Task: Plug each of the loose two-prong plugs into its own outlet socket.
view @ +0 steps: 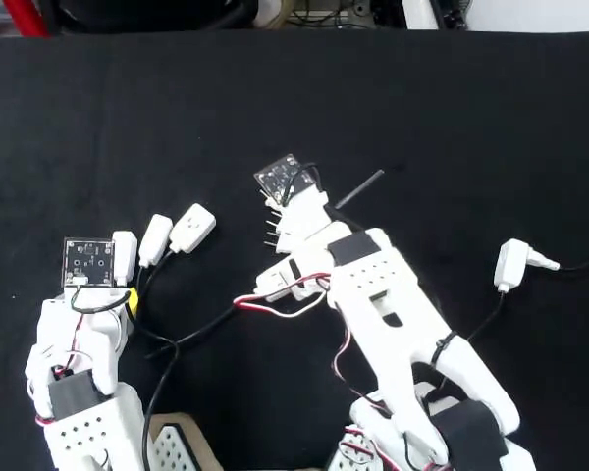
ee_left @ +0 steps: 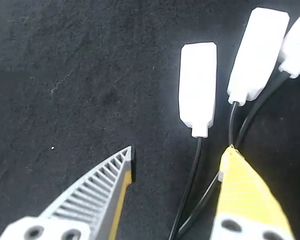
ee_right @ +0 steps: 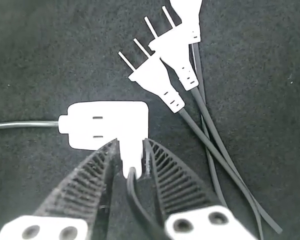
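Right fingers (ee_right: 87,187) closed on a white plug seated in the side of a white socket block (ee_right: 105,125). Its two slots face the wrist camera; a grey cord leaves one end. Just beyond the block, loose plugs (ee_right: 157,80) lie side by side on the black counter (ee_right: 35,50), prongs bare, black cords trailing together.

Left fingers (ee_left: 97,192) spread apart with nothing between them, just short of three white sockets (ee_left: 197,87). A black cord runs beside the yellow finger.

High view: right wrist near centre, sockets at about 9 o'clock of it, another white connector (view: 513,263) well out at 3 o'clock.

Judgement: step in hand is finishing the push of the held plug into the socket block. Next move calls for the right fingers to open and let go of the plug. Plugs look small and light, likely to skid when pushed.
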`<state>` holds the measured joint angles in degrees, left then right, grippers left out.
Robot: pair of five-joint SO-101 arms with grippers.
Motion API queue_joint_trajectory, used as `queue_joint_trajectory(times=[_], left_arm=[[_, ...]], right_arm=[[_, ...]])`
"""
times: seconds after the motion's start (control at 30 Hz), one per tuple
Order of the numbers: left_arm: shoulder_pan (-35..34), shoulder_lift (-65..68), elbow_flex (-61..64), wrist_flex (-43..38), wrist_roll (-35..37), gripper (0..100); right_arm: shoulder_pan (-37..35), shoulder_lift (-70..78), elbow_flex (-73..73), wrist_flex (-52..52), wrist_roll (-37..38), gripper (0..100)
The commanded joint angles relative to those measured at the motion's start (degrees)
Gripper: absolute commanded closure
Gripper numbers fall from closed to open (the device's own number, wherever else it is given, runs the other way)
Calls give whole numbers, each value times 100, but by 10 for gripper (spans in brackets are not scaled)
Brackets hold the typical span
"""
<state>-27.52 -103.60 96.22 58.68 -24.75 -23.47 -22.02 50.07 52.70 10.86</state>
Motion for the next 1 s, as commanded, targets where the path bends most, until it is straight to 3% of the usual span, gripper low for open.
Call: queue_joint_trajectory(times=[0.0,0.43,0.6,0.73,0.97], left_arm=[[66,-70,101,44,-70,726],[66,-70,101,44,-70,726],[75,-70,101,44,-70,726],[75,-70,101,44,-70,726],[75,-70,101,44,-70,725]], right_arm=[[-26,66,-136,123,9,987],[-79,163,-145,114,149,987],[-501,963,-382,97,255,987],[-431,1631,-760,141,281,987],[-448,1349,-804,440,607,980]])
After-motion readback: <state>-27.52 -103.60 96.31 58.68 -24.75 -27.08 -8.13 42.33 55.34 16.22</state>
